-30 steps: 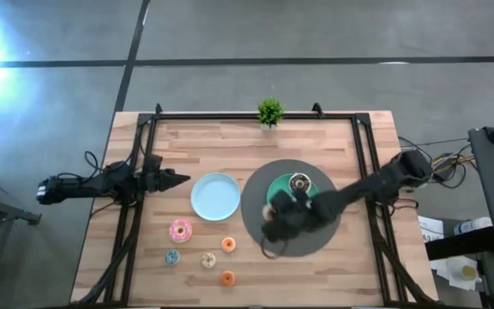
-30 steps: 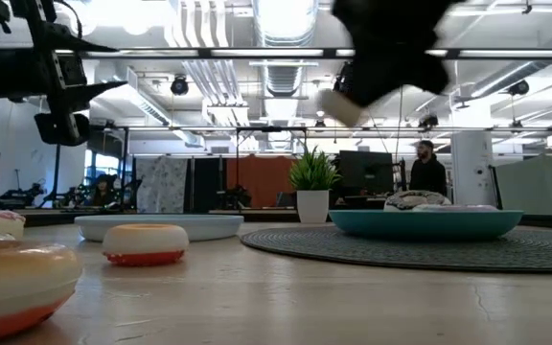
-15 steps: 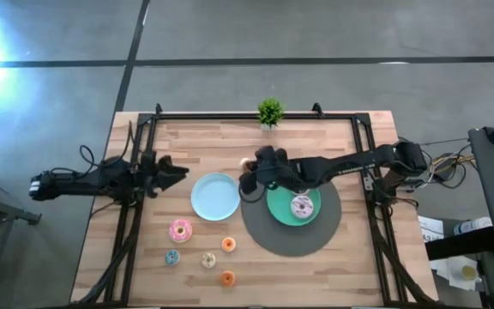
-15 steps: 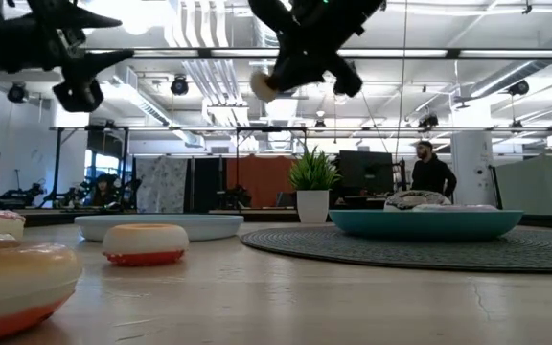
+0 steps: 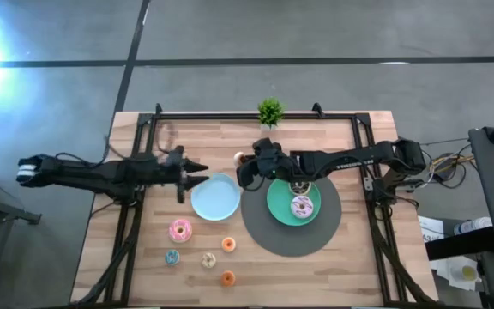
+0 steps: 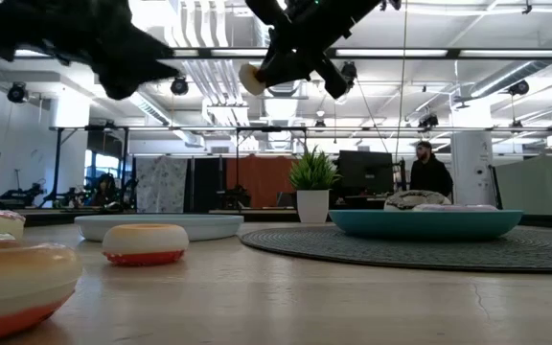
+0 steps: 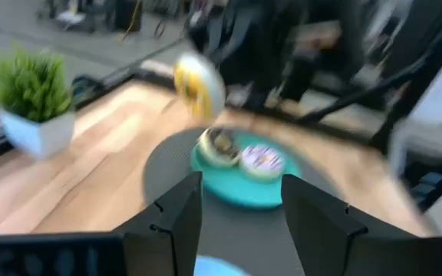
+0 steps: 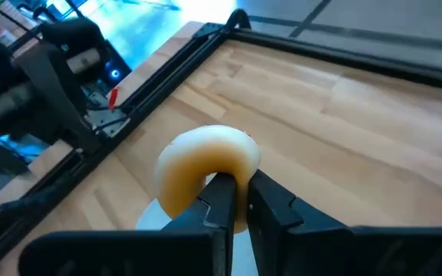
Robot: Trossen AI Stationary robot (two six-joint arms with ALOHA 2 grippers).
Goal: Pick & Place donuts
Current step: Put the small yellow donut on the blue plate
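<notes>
The right end effector (image 8: 235, 201) is carrying a cream donut (image 5: 241, 159) high above the table (image 5: 204, 137), its fingers pinched through the ring's hole and over one side of the band, at about the 1 o'clock edge of the light-blue plate (image 5: 213, 196). The left end effector (image 5: 197, 169) is hanging at that plate's 10 o'clock edge with its fingers spread and nothing between them, pointing toward the other arm. Two donuts, a dark one (image 5: 298, 186) and a lilac-white sprinkled one (image 5: 302, 206), are lying on the teal plate (image 5: 280, 206) atop the grey mat (image 5: 260, 227), while a pink donut (image 5: 180, 230), a teal donut (image 5: 172, 257), a cream-topped donut (image 5: 208, 259) and two orange ones (image 5: 228, 244) are sitting at 6 o'clock of the light-blue plate. The likeliest trouble, as I judge it, is the thin grip: with only one side of the ring held, a quick swing could be twisting it loose, and a drop from this height would be sending it bouncing off the plate. The two arms are also working near each other over the light-blue plate, so a careless descent risks a knock. The potted plant (image 5: 269, 112) is standing well clear at the table's 12 o'clock edge.
</notes>
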